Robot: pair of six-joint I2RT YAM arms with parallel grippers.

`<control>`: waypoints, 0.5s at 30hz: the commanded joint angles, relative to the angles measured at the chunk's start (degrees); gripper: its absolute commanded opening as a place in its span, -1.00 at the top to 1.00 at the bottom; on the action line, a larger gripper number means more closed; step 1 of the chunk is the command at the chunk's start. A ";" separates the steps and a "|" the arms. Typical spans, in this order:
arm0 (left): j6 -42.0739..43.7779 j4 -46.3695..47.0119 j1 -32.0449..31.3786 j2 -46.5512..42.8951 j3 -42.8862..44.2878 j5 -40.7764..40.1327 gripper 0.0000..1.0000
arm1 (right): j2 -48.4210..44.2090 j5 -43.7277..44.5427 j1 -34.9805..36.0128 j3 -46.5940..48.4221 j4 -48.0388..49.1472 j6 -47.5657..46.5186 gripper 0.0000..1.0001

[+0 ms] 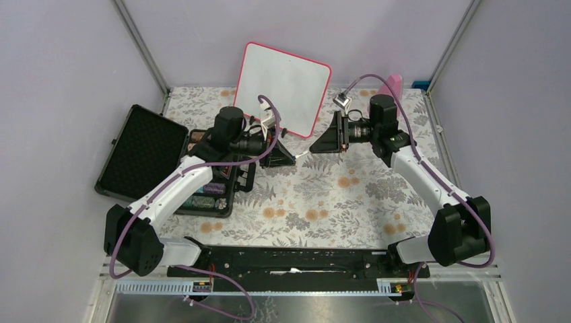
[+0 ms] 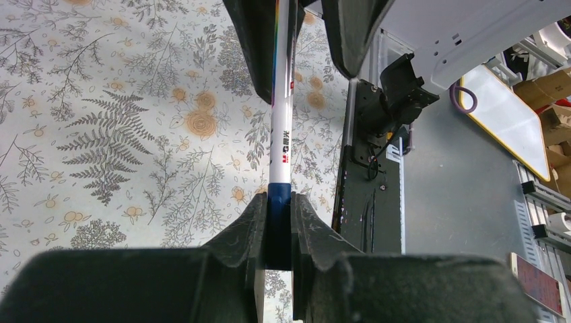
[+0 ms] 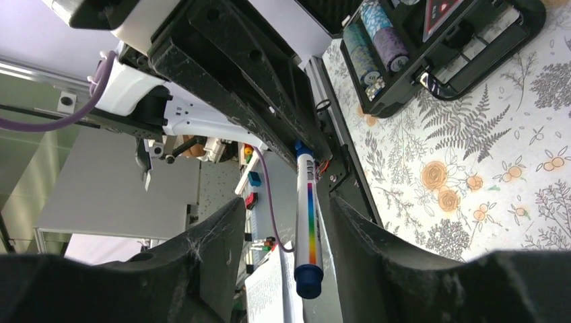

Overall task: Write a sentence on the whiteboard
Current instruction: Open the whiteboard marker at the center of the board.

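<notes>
Closest to the left wrist lens, found the left gripper (image 2: 277,212) clamped on the dark blue end of the marker (image 2: 281,114), jaws pressed against both sides. Traced the white barrel away toward 12 o'clock in that view, up between the jaws of the right gripper (image 3: 286,205). Read the right gripper as apart, having seen gaps on either side of the barrel from its own wrist view, with at most one jaw brushing the rainbow stripe. Could not tell cap end from tail end.

From above, placed the meeting of the two grippers near the middle of the counter (image 1: 323,195), with the marker lying roughly level between them. Located the whiteboard (image 1: 286,84) at 12 o'clock on the counter, standing tilted behind both grippers. Saw no lettering on its face — took the sentence as not yet begun. Noted an open black case (image 1: 141,151) at 9 o'clock and a pink object (image 1: 392,84) at 1 o'clock, beside the board.

Judged the step in hand to be readying the marker — either a pass from one gripper to the other or a pull to free the cap. Rated the task as barely started. Reckoned the next move called for closing the right gripper squarely on the barrel before any pull. Would keep that pull in line with the marker's length, to avoid twisting it out of the left grip, then turn the tip toward the board.
</notes>
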 commanded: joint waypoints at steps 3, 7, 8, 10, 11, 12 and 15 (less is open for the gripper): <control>-1.12 3.74 0.04 0.50 0.26 0.06 1.00 | -2.07 1.10 1.88 1.59 -2.31 -2.90 -0.03; -0.96 3.74 -0.09 0.65 0.32 0.58 1.00 | -1.92 1.08 2.35 1.72 -2.24 -2.75 0.06; -0.92 3.74 -0.14 0.67 0.35 0.85 1.00 | -1.74 0.90 2.56 1.76 -1.94 -2.41 0.08; -0.67 3.76 -0.39 0.67 0.20 1.42 1.00 | -1.74 0.82 2.69 1.54 -1.11 -1.61 0.10; -0.57 3.76 -0.51 0.75 0.18 1.46 1.00 | -1.73 0.86 2.70 1.37 -0.69 -1.29 0.11; -0.57 3.72 -0.68 0.72 0.09 1.47 1.00 | -1.74 0.96 2.72 1.29 -0.36 -0.90 0.11; -0.52 3.65 -0.93 0.80 0.04 1.34 1.00 | -1.78 1.36 2.76 1.24 0.46 -0.18 0.12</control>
